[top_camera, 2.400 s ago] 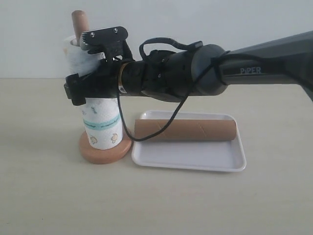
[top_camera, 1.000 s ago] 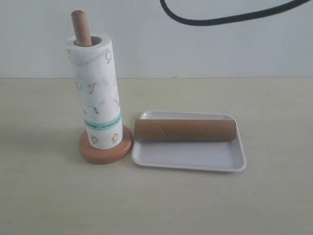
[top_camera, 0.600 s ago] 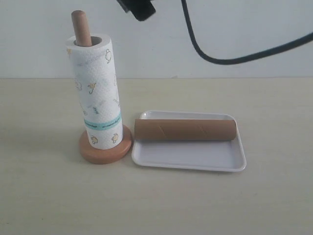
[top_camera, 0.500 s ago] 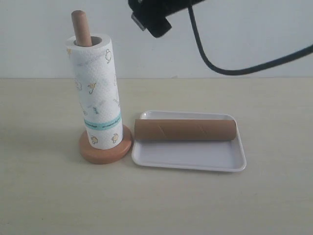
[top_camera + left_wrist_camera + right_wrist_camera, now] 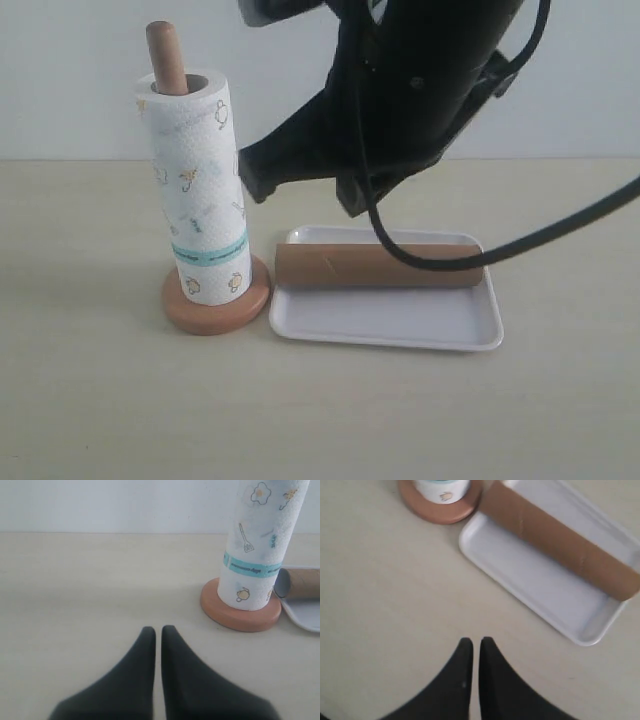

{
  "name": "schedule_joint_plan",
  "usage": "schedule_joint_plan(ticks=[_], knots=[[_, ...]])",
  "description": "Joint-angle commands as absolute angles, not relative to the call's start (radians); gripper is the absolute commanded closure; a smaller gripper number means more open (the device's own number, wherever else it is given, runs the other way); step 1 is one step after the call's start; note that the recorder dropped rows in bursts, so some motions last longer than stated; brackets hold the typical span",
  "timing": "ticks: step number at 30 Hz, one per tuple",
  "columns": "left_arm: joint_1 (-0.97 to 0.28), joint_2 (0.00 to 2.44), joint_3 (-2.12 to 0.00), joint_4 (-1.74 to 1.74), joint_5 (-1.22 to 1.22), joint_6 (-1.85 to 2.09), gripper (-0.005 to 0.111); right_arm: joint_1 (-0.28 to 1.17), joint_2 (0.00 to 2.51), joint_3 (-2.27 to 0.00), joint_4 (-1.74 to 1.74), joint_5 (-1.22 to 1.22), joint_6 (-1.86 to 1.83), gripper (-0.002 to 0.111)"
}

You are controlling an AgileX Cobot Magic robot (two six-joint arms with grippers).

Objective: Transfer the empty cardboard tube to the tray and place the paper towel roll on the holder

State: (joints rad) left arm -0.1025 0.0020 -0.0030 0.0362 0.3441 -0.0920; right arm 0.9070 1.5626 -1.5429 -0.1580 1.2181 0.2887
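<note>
**Roll on holder, tube in tray, both grippers closed & empty**

- Paper towel roll [image 5: 195,190]: upright, threaded over the holder [image 5: 216,312] pole. Rounded pole top sticks out above the core. Roll's lower end sits on the disc base, teal band low on the roll.
- Holder stands on the bench [image 5: 100,400], base just beside the tray [image 5: 400,328] at its L short edge. Touching or a slim gap: can't tell.
- Empty cardboard tube [image 5: 330,265]: lies flat in the tray along the far long rim, spanning approx the full tray length. L end sits at the tray corner nearest the holder base. Near half of the tray floor is bare.
- R arm [image 5: 420,100]: dark bulk hangs above the tray & tube in ext. view, cable looping down in front of the tube. No contact w/ roll or tube seen.
- R gripper [image 5: 472,642]: jaws pressed together, nothing between, above bare bench off the tray's near long edge.
- L gripper [image 5: 157,630]: jaws together, only a hairline slit, nothing held. Low over the bench, well apart from the holder base.
</note>
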Motion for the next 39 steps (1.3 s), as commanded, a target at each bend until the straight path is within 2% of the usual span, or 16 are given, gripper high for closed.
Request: schedule_joint_plan(ticks=[1, 11, 17, 24, 27, 31, 39], knots=[[-0.1, 0.0, 0.0, 0.043, 0.338, -0.087, 0.103, 0.907, 1.558, -1.546, -0.068, 1.221, 0.281, 0.104], [-0.1, 0.0, 0.0, 0.043, 0.338, -0.087, 0.103, 0.907, 1.558, -1.546, -0.066, 1.221, 0.273, 0.104], [-0.1, 0.0, 0.0, 0.043, 0.338, -0.087, 0.103, 0.905, 1.542, -1.546, -0.177, 1.221, 0.21, 0.104], [-0.1, 0.0, 0.0, 0.043, 0.338, -0.087, 0.103, 0.907, 1.427, -1.546, -0.164, 1.218, 0.287, 0.104], [-0.1, 0.0, 0.0, 0.043, 0.338, -0.087, 0.103, 0.907, 1.366, -1.54, -0.18, 1.107, 0.296, 0.104], [-0.1, 0.0, 0.0, 0.043, 0.338, -0.087, 0.103, 0.907, 1.281, -1.437, -0.182, 0.992, 0.298, 0.104], [-0.1, 0.0, 0.0, 0.043, 0.338, -0.087, 0.103, 0.905, 1.11, -1.031, -0.236, 0.663, 0.301, 0.104]])
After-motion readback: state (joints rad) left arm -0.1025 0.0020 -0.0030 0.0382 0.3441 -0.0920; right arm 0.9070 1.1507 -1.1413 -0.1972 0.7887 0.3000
